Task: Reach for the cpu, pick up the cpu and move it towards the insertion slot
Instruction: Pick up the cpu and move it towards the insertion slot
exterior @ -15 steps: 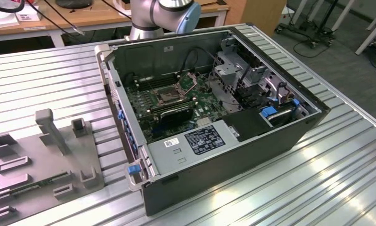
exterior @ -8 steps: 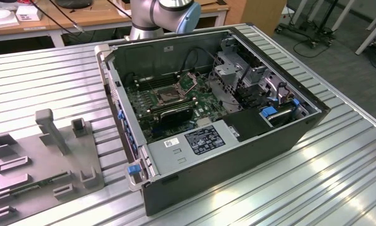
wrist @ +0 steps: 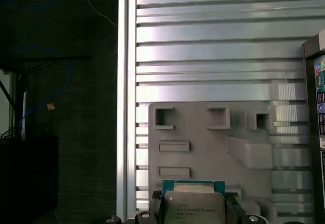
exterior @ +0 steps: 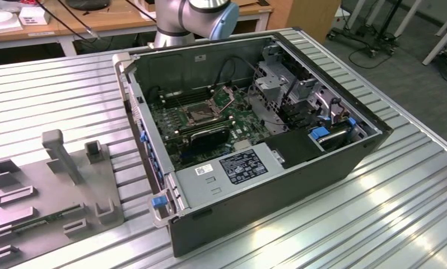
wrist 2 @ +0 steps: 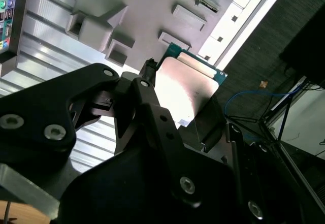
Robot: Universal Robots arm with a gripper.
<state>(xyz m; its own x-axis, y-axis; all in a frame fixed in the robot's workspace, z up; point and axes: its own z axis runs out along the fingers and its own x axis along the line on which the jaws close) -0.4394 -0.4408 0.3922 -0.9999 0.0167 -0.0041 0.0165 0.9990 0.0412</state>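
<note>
My gripper (wrist 2: pixel 182 101) is clenched on the cpu (wrist 2: pixel 189 84). In the second wrist view my dark fingers (wrist 2: pixel 152 99) press on two opposite edges of the chip, and its pale metal face is turned up and catches the light. In the first wrist view the same cpu (wrist: pixel 194 204) sits between my fingertips, with a green rim showing along one side of its silvery lid. I hold it clear of everything, in the air. Beyond it lies the grey fixture plate (wrist: pixel 203 153) with its small raised pockets and blocks, resting on the ribbed aluminium table (wrist: pixel 203 56). Past the table's edge the dark floor (wrist: pixel 76 107) shows. In the exterior view the fixture plate (exterior: pixel 51 190) lies toward the exterior view's left, and the open computer case (exterior: pixel 283 162) stands beside it to the exterior view's right. Inside the case the insertion slot (exterior: pixel 196 115) shows as a square metal frame with a dark centre on the green circuit board (exterior: pixel 234 120), well apart from the plate. My arm (exterior: pixel 186 17) rises at the far side of the case.
</note>
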